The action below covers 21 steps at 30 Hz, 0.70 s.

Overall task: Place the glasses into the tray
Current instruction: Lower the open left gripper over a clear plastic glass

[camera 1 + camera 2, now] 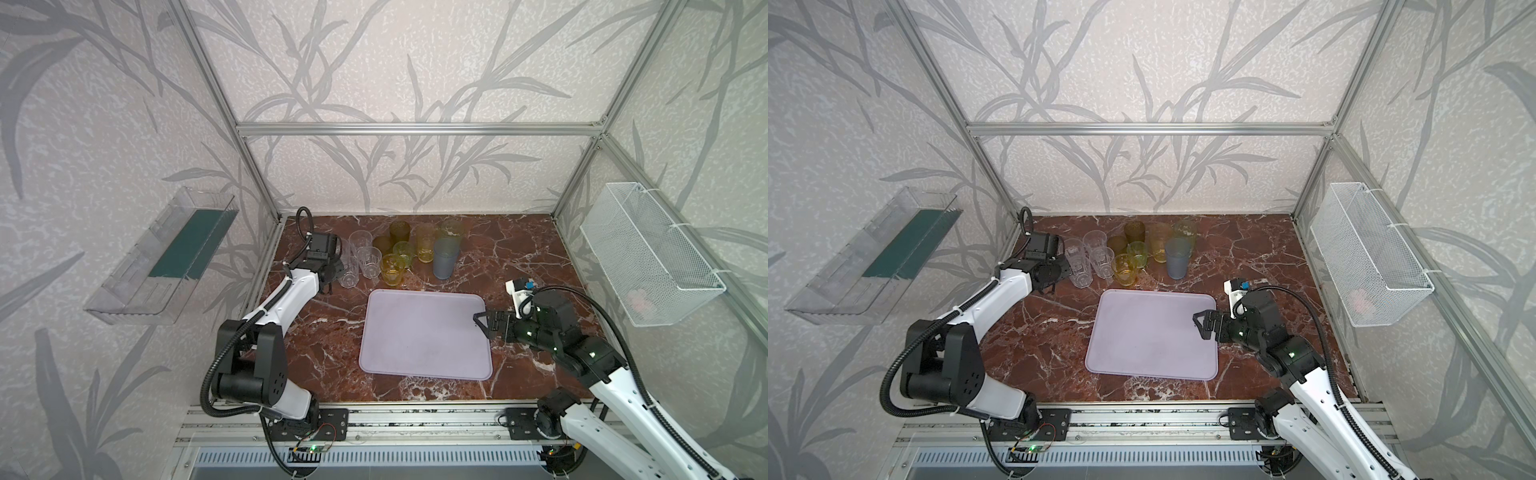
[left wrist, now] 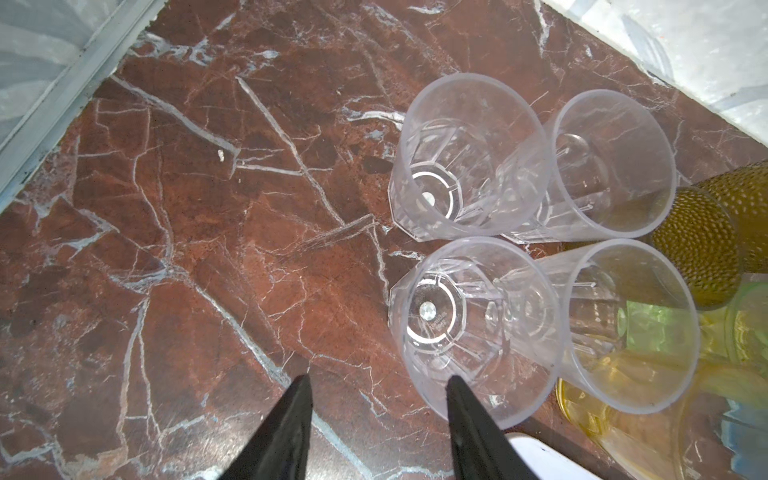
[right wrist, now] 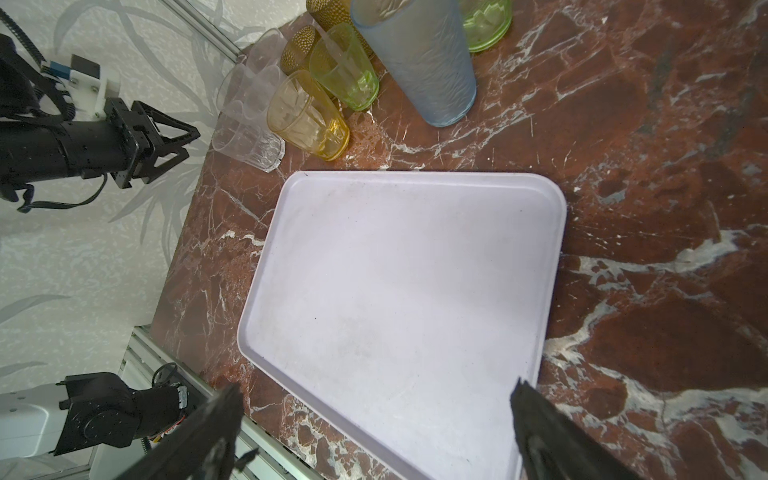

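The glasses (image 1: 399, 253) stood in a bunch at the back of the tabletop (image 1: 528, 245). None were in the tray (image 1: 424, 332), which lay flat just in front of them. The left claw (image 2: 379, 380) was at the front clear glass (image 2: 478, 328) on the left of the bunch. It was half open, with one finger (image 2: 469, 415) over the glass's mouth and the other outside its wall, not squeezing. The right claw (image 1: 480, 324) hung wide open over the tray's right edge, well apart from the glasses.
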Motion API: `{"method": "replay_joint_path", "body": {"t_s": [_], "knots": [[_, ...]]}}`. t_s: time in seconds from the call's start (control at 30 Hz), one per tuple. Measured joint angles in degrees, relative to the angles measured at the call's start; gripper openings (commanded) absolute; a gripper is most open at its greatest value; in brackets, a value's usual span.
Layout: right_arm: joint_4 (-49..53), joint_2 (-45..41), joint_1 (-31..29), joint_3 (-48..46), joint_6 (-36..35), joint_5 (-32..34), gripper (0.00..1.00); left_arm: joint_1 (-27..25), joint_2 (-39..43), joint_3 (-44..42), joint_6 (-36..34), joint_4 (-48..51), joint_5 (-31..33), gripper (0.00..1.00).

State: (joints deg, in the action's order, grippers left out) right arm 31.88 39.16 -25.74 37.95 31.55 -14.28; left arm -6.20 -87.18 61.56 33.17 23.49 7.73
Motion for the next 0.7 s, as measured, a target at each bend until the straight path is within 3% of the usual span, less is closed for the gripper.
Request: {"method": "replay_joint_path", "body": {"t_s": [0.27, 0.4, 0.7], "knots": [[1.4, 0.0, 0.0, 0.0, -0.1, 1.0, 0.99, 0.0, -3.8, 1.5, -0.3, -0.4, -1.7, 0.33], [2.1, -0.2, 0.2, 0.0, -0.1, 1.4, 0.99, 0.0, -5.2, 2.6, -0.6, -0.4, -2.1, 0.19], [3.5, -0.9, 0.2, 0.0, -0.1, 2.4, 0.99, 0.1, -8.0, 5.2, -1.2, 0.1, -2.3, 0.17]]}}
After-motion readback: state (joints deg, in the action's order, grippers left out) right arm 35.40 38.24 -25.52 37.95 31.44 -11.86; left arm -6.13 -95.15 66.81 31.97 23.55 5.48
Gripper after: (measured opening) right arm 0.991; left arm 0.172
